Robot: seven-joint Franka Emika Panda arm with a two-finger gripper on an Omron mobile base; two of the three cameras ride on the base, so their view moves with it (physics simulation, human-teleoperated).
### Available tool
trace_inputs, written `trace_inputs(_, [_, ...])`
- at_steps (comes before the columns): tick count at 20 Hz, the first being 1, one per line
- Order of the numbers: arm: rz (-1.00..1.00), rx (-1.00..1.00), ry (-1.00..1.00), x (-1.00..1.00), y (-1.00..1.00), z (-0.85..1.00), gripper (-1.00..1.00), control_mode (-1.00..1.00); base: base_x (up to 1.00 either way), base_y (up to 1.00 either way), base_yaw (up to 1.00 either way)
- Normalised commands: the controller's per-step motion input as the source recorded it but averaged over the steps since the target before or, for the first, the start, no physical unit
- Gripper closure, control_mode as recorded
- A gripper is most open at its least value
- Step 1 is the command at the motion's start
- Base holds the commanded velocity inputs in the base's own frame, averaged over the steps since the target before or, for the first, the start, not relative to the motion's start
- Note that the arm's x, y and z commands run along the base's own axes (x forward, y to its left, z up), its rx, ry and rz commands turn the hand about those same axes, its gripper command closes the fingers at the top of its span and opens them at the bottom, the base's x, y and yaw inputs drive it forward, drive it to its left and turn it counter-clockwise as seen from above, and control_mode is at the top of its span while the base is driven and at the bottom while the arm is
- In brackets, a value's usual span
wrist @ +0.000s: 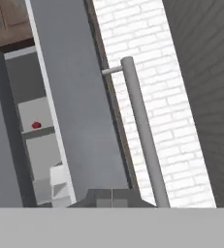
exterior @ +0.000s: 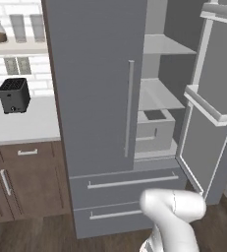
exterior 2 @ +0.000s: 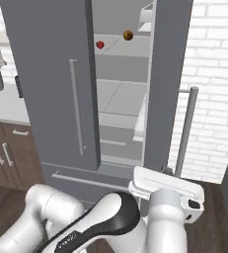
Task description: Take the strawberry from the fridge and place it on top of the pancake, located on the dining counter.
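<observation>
Step in hand: fetching from the fridge [exterior 2: 46,74], right door already swung wide. Tool [wrist: 112,197] clenched w/ nothing in it, low beside that door's edge, near its handle [wrist: 142,131]. Strawberry [exterior 2: 100,45] sits on an upper shelf, above & left of the tool, orange-brown fruit [exterior 2: 128,35] just beside it. Next, probably: release the tool, lift & swing it left past the door into the opening, straddle the berry only.

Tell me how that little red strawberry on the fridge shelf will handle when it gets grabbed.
The strawberry looks tiny and rounded, so it will probably roll on the flat shelf if nudged. Being so small, it is likely very light and may slip from a loose pinch. The orange-brown fruit sits apart from it, so bumping that seems unlikely.
</observation>
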Motion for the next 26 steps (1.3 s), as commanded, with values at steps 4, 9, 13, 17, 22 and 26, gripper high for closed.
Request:
trace_inputs(4, [0.04,-0.14,0.36,-0.13,1.0,0.24,1.0,-1.0,0.0,0.0,0.0])
trace_inputs(9, [0.04,0.01,0.32,-0.18,1.0,0.33,1.0,-1.0,0.0,0.0,0.0])
trace_inputs(13, [0.06,0.01,0.32,0.0,1.0,0.46,1.0,-1.0,0.0,0.0,0.0])
trace_inputs(17, [0.19,-0.13,0.34,0.04,1.0,0.43,1.0,-1.0,0.0,0.0,0.0])
trace_inputs(22, [0.13,-0.13,0.3,0.27,0.99,0.06,1.0,-1.0,0.0,0.0,0.0])
trace_inputs(26, [0.0,-0.04,0.08,0.55,0.88,-0.02,1.0,-1.0,0.0,0.0,0.0])
